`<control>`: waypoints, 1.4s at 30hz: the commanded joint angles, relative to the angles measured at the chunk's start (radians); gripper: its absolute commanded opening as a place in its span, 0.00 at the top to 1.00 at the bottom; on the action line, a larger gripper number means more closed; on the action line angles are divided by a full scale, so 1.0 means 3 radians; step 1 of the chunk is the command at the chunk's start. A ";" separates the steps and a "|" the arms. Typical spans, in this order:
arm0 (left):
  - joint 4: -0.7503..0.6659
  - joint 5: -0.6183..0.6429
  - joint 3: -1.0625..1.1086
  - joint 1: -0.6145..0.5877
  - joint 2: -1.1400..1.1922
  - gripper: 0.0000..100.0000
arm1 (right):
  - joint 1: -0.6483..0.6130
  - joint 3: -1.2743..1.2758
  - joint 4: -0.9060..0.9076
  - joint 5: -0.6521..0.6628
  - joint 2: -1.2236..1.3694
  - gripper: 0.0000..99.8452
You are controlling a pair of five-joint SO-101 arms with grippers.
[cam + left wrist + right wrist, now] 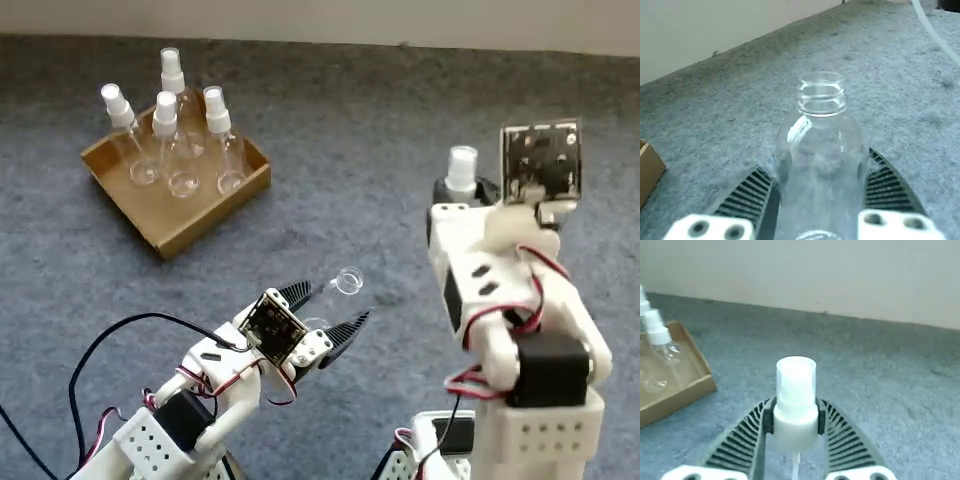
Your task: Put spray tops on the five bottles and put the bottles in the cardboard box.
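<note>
Clear bottle (821, 150) in left tool (330, 305); right tool (795, 404) grips white spray top (795, 385).

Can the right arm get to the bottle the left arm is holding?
Probably yes. The bottle pokes out of the left pincer, with nothing between it and the right pincer holding the spray top.

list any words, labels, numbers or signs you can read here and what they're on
None: no text can be read in any view. The clear bottle in the left gripper, the white spray top in the right gripper and the cardboard box look plain, with no label or print.
</note>
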 commanded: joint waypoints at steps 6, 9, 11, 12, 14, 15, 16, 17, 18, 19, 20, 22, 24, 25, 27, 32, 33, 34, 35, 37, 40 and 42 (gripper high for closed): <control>0.0000 0.0020 0.0090 0.0038 -0.0064 0.94 | -0.0662 -0.0207 -0.0176 -0.0138 -0.0478 0.98; 0.0000 0.0020 0.0090 0.0038 -0.0064 0.94 | -0.0662 -0.0207 -0.0376 -0.0557 -0.0586 0.98; 0.0000 0.0020 0.0090 0.0038 -0.0064 0.94 | -0.0662 -0.0207 -0.0483 -0.0731 -0.0652 0.98; 0.0000 0.0020 0.0090 0.0038 -0.0064 0.94 | -0.0662 -0.0202 -0.0529 -0.0803 -0.0683 0.98; 0.0000 0.0020 0.0090 0.0038 -0.0064 0.94 | -0.0662 -0.0202 -0.0601 -0.0915 -0.0734 0.98; 0.0000 0.0020 0.0090 0.0038 -0.0064 0.94 | -0.0662 -0.0197 -0.0621 -0.0992 -0.0744 0.98; 0.0000 0.0020 0.0090 0.0038 -0.0064 0.94 | -0.0667 -0.0161 -0.0632 -0.1069 -0.0749 0.98; 0.0000 0.0020 0.0090 0.0038 -0.0064 0.94 | -0.0667 -0.0090 -0.0693 -0.1135 -0.0760 0.98; 0.0000 0.0020 0.0090 0.0038 -0.0064 0.94 | -0.0667 0.0023 -0.0780 -0.1202 -0.0765 0.98; 0.0000 0.0020 0.0090 0.0038 -0.0064 0.94 | -0.0667 0.0151 -0.0903 -0.1248 -0.0765 0.98; 0.0005 0.0020 0.0090 0.0038 -0.0064 0.94 | -0.0667 0.0289 -0.1046 -0.1268 -0.0765 0.98; 0.0056 0.0020 0.0090 0.0038 -0.0064 0.94 | -0.0667 0.0580 -0.1358 -0.1274 -0.0765 0.98; 0.0082 0.0020 0.0090 0.0038 -0.0069 0.94 | -0.0667 0.0800 -0.1522 -0.1274 -0.0765 0.98; 0.0082 0.0020 0.0090 0.0038 -0.0069 0.94 | -0.0667 0.0898 -0.1537 -0.1279 -0.0765 0.98; 0.0087 0.0020 0.0090 0.0038 -0.0079 0.94 | -0.0673 0.1020 -0.1542 -0.1274 -0.0770 0.98; 0.0087 0.0020 0.0090 0.0038 -0.0095 0.94 | -0.0673 0.1056 -0.1557 -0.1279 -0.0770 0.98; 0.0087 0.0020 0.0090 0.0038 -0.0095 0.94 | -0.0673 0.1056 -0.1557 -0.1279 -0.0770 0.98; 0.0087 0.0020 0.0090 0.0038 -0.0095 0.94 | -0.0673 0.1056 -0.1557 -0.1279 -0.0770 0.98; 0.0087 0.0020 0.0090 0.0038 -0.0095 0.94 | -0.0673 0.1056 -0.1557 -0.1279 -0.0770 0.98; 0.0077 0.0020 0.0090 0.0018 -0.0095 0.94 | -0.0673 0.1056 -0.1537 -0.1279 -0.0770 0.98; 0.0072 0.0020 0.0084 -0.0161 -0.0095 0.94 | -0.0673 0.1056 -0.1455 -0.1274 -0.0770 0.98; 0.0072 0.0031 0.0084 -0.0284 -0.0095 0.94 | -0.0698 0.1056 -0.1291 -0.1263 -0.0770 0.98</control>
